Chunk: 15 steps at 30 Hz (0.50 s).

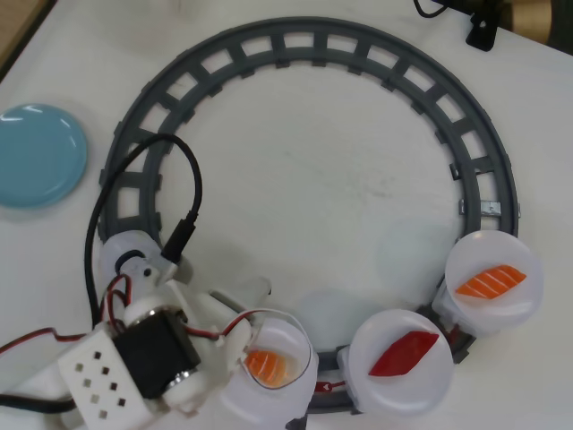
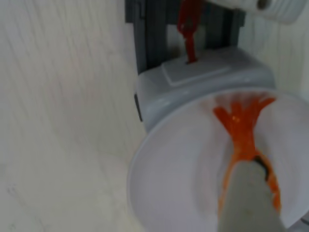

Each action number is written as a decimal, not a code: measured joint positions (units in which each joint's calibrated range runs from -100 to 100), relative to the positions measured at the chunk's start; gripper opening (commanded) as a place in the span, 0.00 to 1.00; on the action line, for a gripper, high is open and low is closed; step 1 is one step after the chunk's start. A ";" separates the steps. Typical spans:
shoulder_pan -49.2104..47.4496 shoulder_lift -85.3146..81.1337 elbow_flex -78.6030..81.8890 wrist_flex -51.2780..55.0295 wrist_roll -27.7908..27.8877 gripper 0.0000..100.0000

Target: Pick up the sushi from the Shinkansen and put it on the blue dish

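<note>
On the white surface (image 1: 313, 179), the grey ring of track (image 1: 295, 40) carried the Shinkansen (image 1: 125, 255), whose first white plate (image 1: 300, 345) still held the sushi (image 1: 267, 364), untouched by lifting. The arm (image 1: 134, 358) hung over that plate with the gripper (image 1: 269, 354) down at the sushi, though whether the jaws stood wide or closed could not be told. The blue dish (image 1: 36, 157), well outside the track, lay bare, so grasp, lift and delivery all seemed left to do.
</note>
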 measured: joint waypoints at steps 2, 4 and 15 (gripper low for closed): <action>0.08 0.00 0.00 1.51 1.03 0.36; -0.08 0.00 0.00 3.45 1.81 0.36; -0.08 0.00 0.91 5.55 3.41 0.36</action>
